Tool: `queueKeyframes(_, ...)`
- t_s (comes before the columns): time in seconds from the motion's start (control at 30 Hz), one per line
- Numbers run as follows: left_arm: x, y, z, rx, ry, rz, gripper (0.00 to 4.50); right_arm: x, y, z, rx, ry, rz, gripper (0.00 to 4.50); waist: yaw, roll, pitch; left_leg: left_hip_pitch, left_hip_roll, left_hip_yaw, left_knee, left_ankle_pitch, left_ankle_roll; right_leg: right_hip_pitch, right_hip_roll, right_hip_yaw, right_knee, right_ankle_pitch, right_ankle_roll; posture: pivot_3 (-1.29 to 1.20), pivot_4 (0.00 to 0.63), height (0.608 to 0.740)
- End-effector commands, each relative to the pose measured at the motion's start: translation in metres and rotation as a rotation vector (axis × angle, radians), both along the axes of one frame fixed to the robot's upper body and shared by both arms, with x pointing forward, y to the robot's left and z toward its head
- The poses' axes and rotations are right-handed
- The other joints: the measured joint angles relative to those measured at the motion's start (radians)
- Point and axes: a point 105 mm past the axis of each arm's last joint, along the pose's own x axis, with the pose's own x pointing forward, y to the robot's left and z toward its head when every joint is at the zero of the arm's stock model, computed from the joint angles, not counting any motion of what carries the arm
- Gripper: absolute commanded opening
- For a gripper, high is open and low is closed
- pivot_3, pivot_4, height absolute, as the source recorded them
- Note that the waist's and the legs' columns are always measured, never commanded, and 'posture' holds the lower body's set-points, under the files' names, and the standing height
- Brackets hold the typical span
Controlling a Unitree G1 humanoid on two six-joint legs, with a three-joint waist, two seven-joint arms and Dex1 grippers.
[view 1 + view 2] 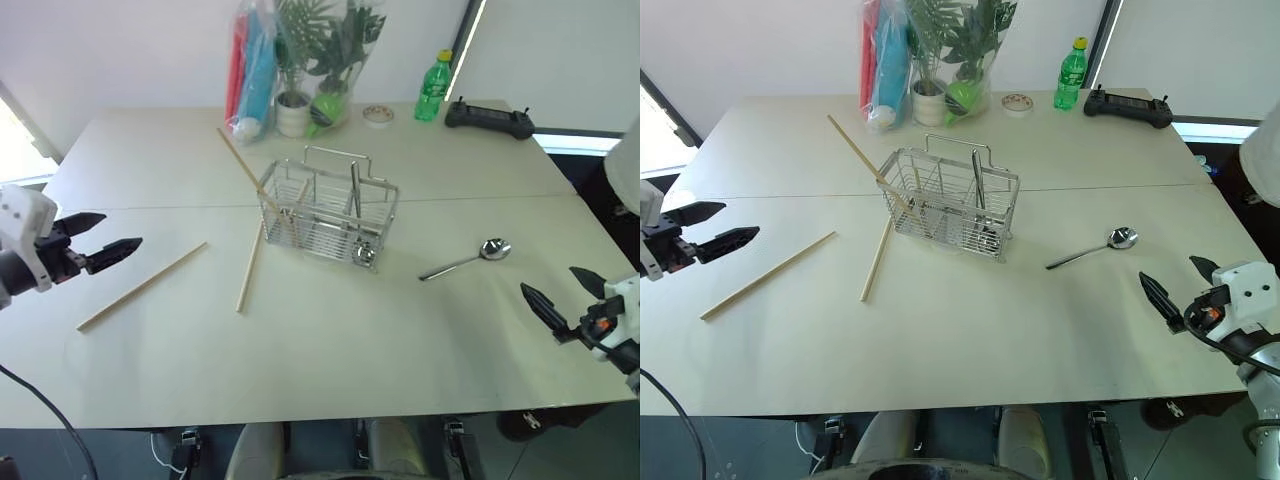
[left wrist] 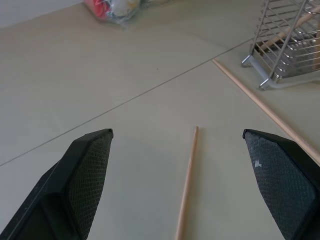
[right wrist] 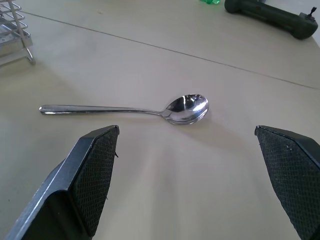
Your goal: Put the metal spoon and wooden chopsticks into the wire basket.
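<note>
Left eye view: the wire basket [image 1: 328, 212] stands upright near the middle of the table [image 1: 330, 350], its loop handle raised. The metal spoon [image 1: 466, 260] lies flat on the table at about 4 o'clock from the basket, well apart from it, bowl pointing away from the basket and handle toward it. The wooden chopsticks are in three places: one chopstick [image 1: 252, 176] leans at a tilt with its lower end inside the basket and its upper end projecting toward 10 o'clock; a second chopstick [image 1: 249, 268] lies flat just beside the basket at about 8 o'clock; a third chopstick [image 1: 142, 286] lies flat farther out at about 8 o'clock, apart from the second. The left gripper [image 1: 112, 237] hovers over the table's left edge, fingers spread wide, holding nothing; in the left wrist view the third chopstick [image 2: 187, 182] lies between its two fingers [image 2: 85, 170] on the surface beyond them. The right gripper [image 1: 562, 293] hovers near the table's right edge, fingers also spread wide and empty; the right wrist view shows the spoon [image 3: 135, 108] ahead of it, untouched.
</note>
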Motion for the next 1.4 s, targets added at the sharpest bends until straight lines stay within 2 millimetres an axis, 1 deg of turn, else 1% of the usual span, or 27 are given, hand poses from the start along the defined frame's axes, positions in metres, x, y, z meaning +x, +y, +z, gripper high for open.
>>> queueKeyframes(0.03, -0.001, -0.002, 0.010, 0.037, -0.029, -0.024, 4.40, -0.002, -0.001, 0.015, -0.020, -0.051, -0.009, 4.50, 0.000, 0.000, 0.000, 0.000, 0.000, 0.000, 0.000, 0.000, 0.000, 0.000, 0.000, 0.000, 0.000, 0.000, 0.000, 0.00, 0.150, 0.703)
queueKeyframes(0.17, 0.002, 0.002, 0.012, 0.031, -0.034, 0.006, 4.40, -0.003, -0.002, 0.015, -0.020, -0.050, -0.015, 4.50, 0.000, 0.000, 0.000, 0.000, 0.000, 0.000, 0.000, 0.000, 0.000, 0.000, 0.000, 0.000, 0.000, 0.000, 0.000, 0.00, 0.150, 0.703)
queueKeyframes(0.47, 0.007, -0.001, 0.014, 0.029, -0.045, 0.001, 4.40, -0.003, -0.001, 0.015, -0.022, -0.049, -0.019, 4.50, 0.000, 0.000, 0.000, 0.000, 0.000, 0.000, 0.000, 0.000, 0.000, 0.000, 0.000, 0.000, 0.000, 0.000, 0.000, 0.00, 0.150, 0.703)
queueKeyframes(0.53, 0.009, -0.004, 0.015, 0.026, -0.053, -0.010, 4.40, -0.001, -0.002, 0.015, -0.037, -0.040, -0.010, 4.50, 0.000, 0.000, 0.000, 0.000, 0.000, 0.000, 0.000, 0.000, 0.000, 0.000, 0.000, 0.000, 0.000, 0.000, 0.000, 0.00, 0.150, 0.703)
queueKeyframes(0.63, 0.012, -0.012, 0.017, 0.009, -0.069, -0.028, 4.40, 0.005, -0.006, 0.022, -0.064, -0.045, -0.001, 4.50, 0.000, 0.000, 0.000, 0.000, 0.000, 0.000, 0.000, 0.000, 0.000, 0.000, 0.000, 0.000, 0.000, 0.000, 0.000, 0.00, 0.150, 0.703)
queueKeyframes(0.83, 0.010, -0.029, 0.010, -0.001, -0.049, -0.081, 4.40, 0.016, -0.008, 0.033, -0.123, -0.036, 0.051, 4.50, 0.000, 0.000, 0.000, 0.001, 0.000, 0.000, 0.000, 0.000, 0.000, 0.001, 0.000, 0.000, 0.000, 0.000, 0.000, 0.00, 0.150, 0.703)
queueKeyframes(0.93, 0.008, -0.052, 0.015, -0.045, -0.043, -0.152, 4.40, 0.025, -0.002, 0.036, -0.190, 0.001, 0.143, 4.50, -0.001, 0.000, 0.000, 0.001, 0.000, 0.000, 0.001, 0.000, 0.000, 0.001, 0.000, 0.000, 0.000, 0.001, -0.002, 0.00, 0.150, 0.703)
queueKeyframes(0.97, 0.006, -0.063, 0.016, -0.059, -0.035, -0.193, 4.40, 0.030, 0.000, 0.037, -0.219, 0.018, 0.176, 4.50, -0.001, 0.000, 0.000, 0.001, 0.000, 0.000, 0.001, 0.000, 0.000, 0.001, 0.000, 0.000, 0.000, 0.001, -0.002, 0.00, 0.150, 0.703)
queueKeyframes(1.03, -0.006, -0.096, 0.015, -0.060, -0.012, -0.325, 4.40, 0.044, 0.006, 0.042, -0.293, 0.048, 0.266, 4.50, -0.003, -0.001, 0.001, 0.001, 0.000, 0.000, 0.002, 0.000, 0.000, 0.002, 0.000, 0.001, 0.000, 0.001, -0.002, 0.00, 0.150, 0.703)
queueKeyframes(1.07, -0.011, -0.109, 0.015, -0.058, -0.005, -0.374, 4.40, 0.050, 0.010, 0.044, -0.327, 0.063, 0.309, 4.50, -0.004, 0.000, 0.001, 0.001, 0.000, 0.001, 0.003, 0.000, 0.000, 0.003, 0.000, 0.001, 0.000, 0.001, -0.002, 0.00, 0.150, 0.703)
queueKeyframes(1.13, -0.018, -0.130, 0.015, -0.053, -0.005, -0.440, 4.40, 0.060, 0.019, 0.045, -0.387, 0.087, 0.402, 4.50, -0.006, 0.000, 0.001, 0.001, 0.000, 0.001, 0.003, 0.000, 0.000, 0.003, 0.000, 0.002, 0.000, 0.002, -0.002, 0.00, 0.150, 0.703)
queueKeyframes(1.2, -0.025, -0.150, 0.018, -0.057, -0.020, -0.501, 4.40, 0.071, 0.033, 0.043, -0.449, 0.119, 0.521, 4.50, -0.008, -0.001, 0.001, 0.003, 0.000, 0.001, 0.002, 0.000, 0.000, 0.003, 0.000, 0.002, 0.001, 0.002, -0.002, 0.00, 0.150, 0.703)
queueKeyframes(1.27, -0.030, -0.162, 0.025, -0.072, -0.044, -0.531, 4.40, 0.079, 0.043, 0.040, -0.507, 0.156, 0.629, 4.50, -0.011, -0.001, 0.002, 0.004, 0.000, 0.001, 0.001, 0.000, 0.000, 0.003, 0.001, 0.002, 0.001, 0.002, -0.002, 0.00, 0.150, 0.703)
queueKeyframes(1.3, -0.033, -0.166, 0.029, -0.077, -0.058, -0.539, 4.40, 0.083, 0.046, 0.035, -0.548, 0.191, 0.686, 4.50, -0.012, -0.001, 0.002, 0.004, 0.000, 0.001, 0.000, 0.000, 0.000, 0.003, 0.002, 0.002, 0.001, 0.002, -0.002, 0.00, 0.150, 0.703)
queueKeyframes(1.4, -0.039, -0.172, 0.036, -0.078, -0.073, -0.548, 4.40, 0.088, 0.048, 0.025, -0.632, 0.256, 0.791, 4.50, -0.020, -0.001, 0.003, 0.004, 0.000, 0.000, 0.000, 0.000, 0.000, 0.003, 0.002, 0.002, 0.001, 0.002, -0.002, 0.00, 0.150, 0.703)
